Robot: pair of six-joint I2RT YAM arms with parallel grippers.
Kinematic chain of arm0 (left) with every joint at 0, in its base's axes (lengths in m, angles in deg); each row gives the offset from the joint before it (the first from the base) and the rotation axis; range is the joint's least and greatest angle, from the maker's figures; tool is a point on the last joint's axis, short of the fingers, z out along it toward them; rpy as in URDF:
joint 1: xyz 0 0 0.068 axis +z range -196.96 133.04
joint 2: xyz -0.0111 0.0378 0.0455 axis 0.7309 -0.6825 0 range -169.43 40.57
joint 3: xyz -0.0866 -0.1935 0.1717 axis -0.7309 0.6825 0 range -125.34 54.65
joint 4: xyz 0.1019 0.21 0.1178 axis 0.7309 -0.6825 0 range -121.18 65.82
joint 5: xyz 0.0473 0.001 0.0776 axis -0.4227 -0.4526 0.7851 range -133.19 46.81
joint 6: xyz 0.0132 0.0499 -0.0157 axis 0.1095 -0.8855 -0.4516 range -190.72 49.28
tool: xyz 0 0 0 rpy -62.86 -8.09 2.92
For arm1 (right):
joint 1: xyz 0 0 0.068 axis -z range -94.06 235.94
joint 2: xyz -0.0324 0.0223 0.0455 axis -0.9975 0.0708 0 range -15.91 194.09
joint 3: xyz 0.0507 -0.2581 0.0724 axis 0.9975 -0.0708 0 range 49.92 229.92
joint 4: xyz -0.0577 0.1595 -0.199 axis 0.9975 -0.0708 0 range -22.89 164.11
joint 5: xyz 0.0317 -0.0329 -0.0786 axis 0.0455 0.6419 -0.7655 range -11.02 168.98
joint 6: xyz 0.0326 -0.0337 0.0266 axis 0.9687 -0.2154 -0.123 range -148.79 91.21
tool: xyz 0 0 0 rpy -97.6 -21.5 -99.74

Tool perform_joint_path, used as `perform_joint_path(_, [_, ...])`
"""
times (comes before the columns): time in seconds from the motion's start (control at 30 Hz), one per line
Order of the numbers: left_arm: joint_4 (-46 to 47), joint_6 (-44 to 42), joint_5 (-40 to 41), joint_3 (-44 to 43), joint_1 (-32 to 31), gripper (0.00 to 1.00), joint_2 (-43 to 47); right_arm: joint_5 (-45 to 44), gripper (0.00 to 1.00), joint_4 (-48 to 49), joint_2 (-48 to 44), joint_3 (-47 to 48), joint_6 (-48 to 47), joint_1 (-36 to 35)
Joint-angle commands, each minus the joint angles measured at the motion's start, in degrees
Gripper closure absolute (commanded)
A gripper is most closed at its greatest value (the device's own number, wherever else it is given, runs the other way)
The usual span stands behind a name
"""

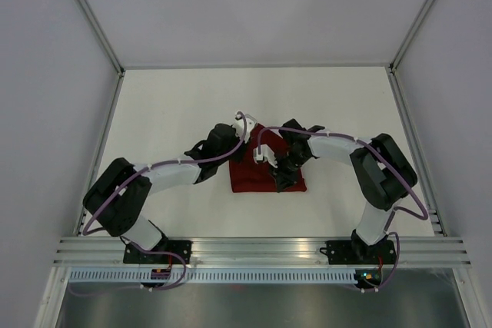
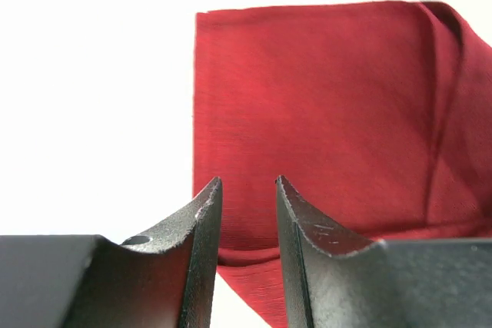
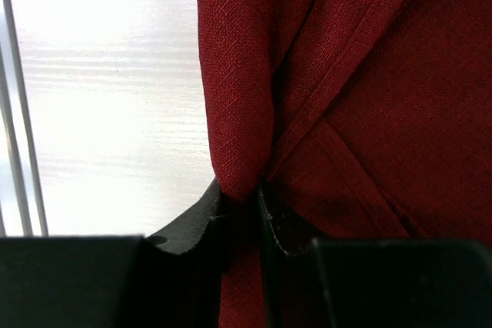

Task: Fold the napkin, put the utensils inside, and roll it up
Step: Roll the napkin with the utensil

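Observation:
The dark red napkin (image 1: pixel 250 178) lies partly folded on the white table, between my two arms. My right gripper (image 1: pixel 281 180) is over its near right part. In the right wrist view, the right gripper (image 3: pixel 240 186) is shut on a bunched fold of the napkin (image 3: pixel 369 113), with creased layers beside it. My left gripper (image 1: pixel 240 150) is at the napkin's far left edge. In the left wrist view, the left gripper (image 2: pixel 247 182) stands open with a narrow gap just above a folded edge of the napkin (image 2: pixel 307 97), and holds nothing. The fork is hidden or out of view.
The white table (image 1: pixel 177 113) is closed in by pale walls on the left, back and right. A metal rail (image 1: pixel 261 247) with both arm bases runs along the near edge.

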Motion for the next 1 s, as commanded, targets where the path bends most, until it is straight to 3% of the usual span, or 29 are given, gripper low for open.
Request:
perform_joint_path(0.0, [5.2, 2.6, 8.1, 1.4, 0.3, 0.61, 4.6, -3.2, 0.86, -6.9, 8.3, -2.0, -0.6, 0.3])
perform_joint_path(0.13, [6.2, 2.0, 12.1, 2.3, 0.2, 0.6, 7.7, -3.1, 0.86, -8.5, 11.6, 0.2, -0.1, 1.3])
perform_joint_path(0.4, [14.3, -5.4, 12.1, 9.2, -2.1, 0.63, 18.3, -3.3, 0.86, -12.1, 18.0, 6.2, 1.2, 3.2])
perform_joint_path(0.57, [12.8, -9.8, 10.1, 10.3, -5.2, 0.62, 23.6, -2.9, 0.86, -15.4, 21.5, 10.1, 0.9, 4.8])
perform_joint_path(0.77, [6.0, -24.4, 10.7, 7.6, -16.1, 0.62, 18.0, -3.5, 0.86, -16.3, 23.2, 11.7, 1.0, 7.0])
perform_joint_path(0.97, [2.9, -30.2, 8.6, 6.1, -23.1, 0.59, 12.3, -3.3, 0.86, -16.2, 23.8, 11.9, 1.5, 8.2])
